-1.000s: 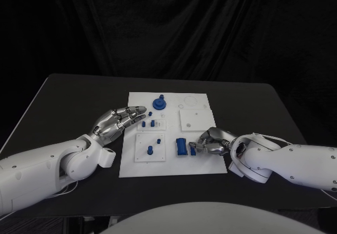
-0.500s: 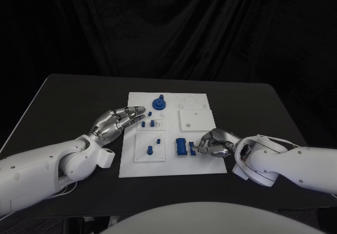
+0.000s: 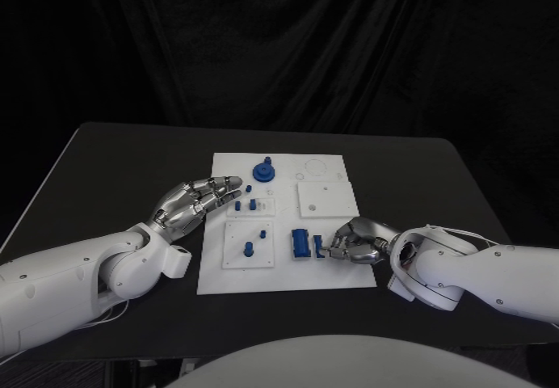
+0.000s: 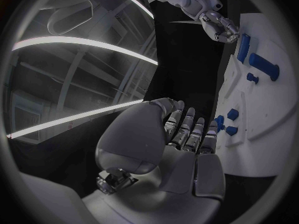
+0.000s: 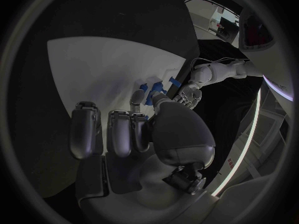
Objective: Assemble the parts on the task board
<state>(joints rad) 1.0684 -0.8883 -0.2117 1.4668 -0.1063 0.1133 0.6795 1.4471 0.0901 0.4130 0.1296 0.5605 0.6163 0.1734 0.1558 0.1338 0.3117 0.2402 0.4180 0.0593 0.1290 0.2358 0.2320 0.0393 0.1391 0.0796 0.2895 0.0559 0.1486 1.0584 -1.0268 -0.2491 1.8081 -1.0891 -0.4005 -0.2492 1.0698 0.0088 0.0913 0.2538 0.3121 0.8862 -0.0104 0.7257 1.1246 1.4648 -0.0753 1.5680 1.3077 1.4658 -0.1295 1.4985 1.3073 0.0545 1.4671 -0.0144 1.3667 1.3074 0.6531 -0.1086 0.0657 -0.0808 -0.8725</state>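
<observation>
The white task board (image 3: 332, 271) lies mid-table. It carries a blue gear-shaped part (image 3: 266, 171) at the far end, small blue pegs (image 3: 245, 205) below it, two pegs (image 3: 250, 249) on the near left plate, and a blue cylinder (image 3: 300, 242) beside a smaller blue piece (image 3: 319, 247). My left hand (image 3: 195, 202) hovers at the board's left edge, fingers stretched out and close together, holding nothing; the left wrist view shows the left hand (image 4: 181, 139) near the pegs (image 4: 231, 115). My right hand (image 3: 358, 240) rests curled at the board's near right, right beside the smaller piece, with nothing seen in it.
Black table (image 3: 116, 162) surrounds the board on all sides. A raised white square plate (image 3: 326, 198) sits on the board's right half, with a ring outline (image 3: 314, 168) beyond it. The right forearm (image 3: 466, 271) lies over the table's near right.
My right hand has drawn slightly nearer and to the right, and its forearm has turned. The left hand and the parts have stayed put.
</observation>
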